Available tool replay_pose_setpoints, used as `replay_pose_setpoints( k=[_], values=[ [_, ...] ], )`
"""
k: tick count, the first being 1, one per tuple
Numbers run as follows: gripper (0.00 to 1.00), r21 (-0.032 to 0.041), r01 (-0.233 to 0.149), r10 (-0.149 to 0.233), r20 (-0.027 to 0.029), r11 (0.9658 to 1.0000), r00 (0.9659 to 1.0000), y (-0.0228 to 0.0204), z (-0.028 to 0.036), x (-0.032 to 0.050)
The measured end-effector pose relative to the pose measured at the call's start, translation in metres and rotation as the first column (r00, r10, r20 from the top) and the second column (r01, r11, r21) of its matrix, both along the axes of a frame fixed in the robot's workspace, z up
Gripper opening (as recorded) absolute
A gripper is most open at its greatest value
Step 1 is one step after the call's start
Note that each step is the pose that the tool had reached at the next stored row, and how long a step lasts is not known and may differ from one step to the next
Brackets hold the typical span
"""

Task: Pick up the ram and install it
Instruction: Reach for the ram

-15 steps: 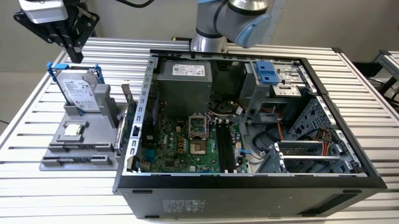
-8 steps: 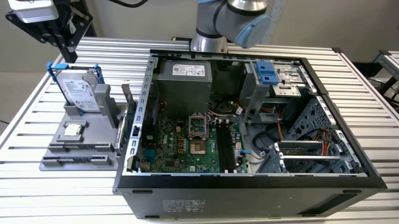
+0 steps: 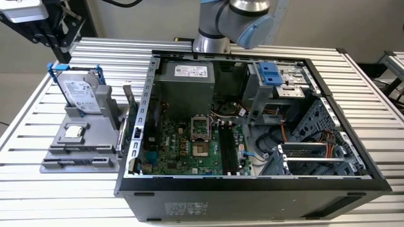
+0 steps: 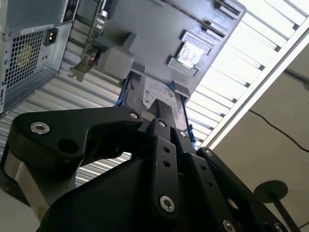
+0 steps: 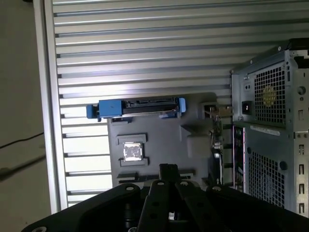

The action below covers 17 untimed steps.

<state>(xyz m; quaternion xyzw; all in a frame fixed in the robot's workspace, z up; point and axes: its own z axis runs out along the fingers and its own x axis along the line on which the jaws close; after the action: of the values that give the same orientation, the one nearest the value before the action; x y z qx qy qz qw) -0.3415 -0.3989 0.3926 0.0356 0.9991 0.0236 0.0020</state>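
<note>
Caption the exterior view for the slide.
Open desktop case on slatted table, robot arm behind it, hard drive upright in gray fixture at the exterior view's left.

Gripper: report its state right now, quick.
Gripper: shut, fingertips together, holding nothing.

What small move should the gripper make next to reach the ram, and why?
Probably slide across the gray fixture toward the ram. The gripper points down at the fixture near the hard drive, jaws shut and empty. The ram seems to sit in the long slots at the fixture's front, so it is off to one side.
</note>
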Motion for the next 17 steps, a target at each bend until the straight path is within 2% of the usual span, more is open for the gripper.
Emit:
replay_pose_setpoints(
  k=[9, 15, 17],
  values=[
    [0.00, 0.0000, -0.003, 0.003, -0.0001, 1.0000, 1.0000, 0.0000, 0.0000, -0.0161],
    [0.00, 0.0000, -0.023, 0.023, 0.0000, 0.9997, 0.9997, 0.0001, 0.0000, -0.0256],
    [0.00, 0.0000, -0.039, 0.039, 0.0000, 0.9992, 0.9992, 0.0001, 0.0000, -0.0265]
  ],
)
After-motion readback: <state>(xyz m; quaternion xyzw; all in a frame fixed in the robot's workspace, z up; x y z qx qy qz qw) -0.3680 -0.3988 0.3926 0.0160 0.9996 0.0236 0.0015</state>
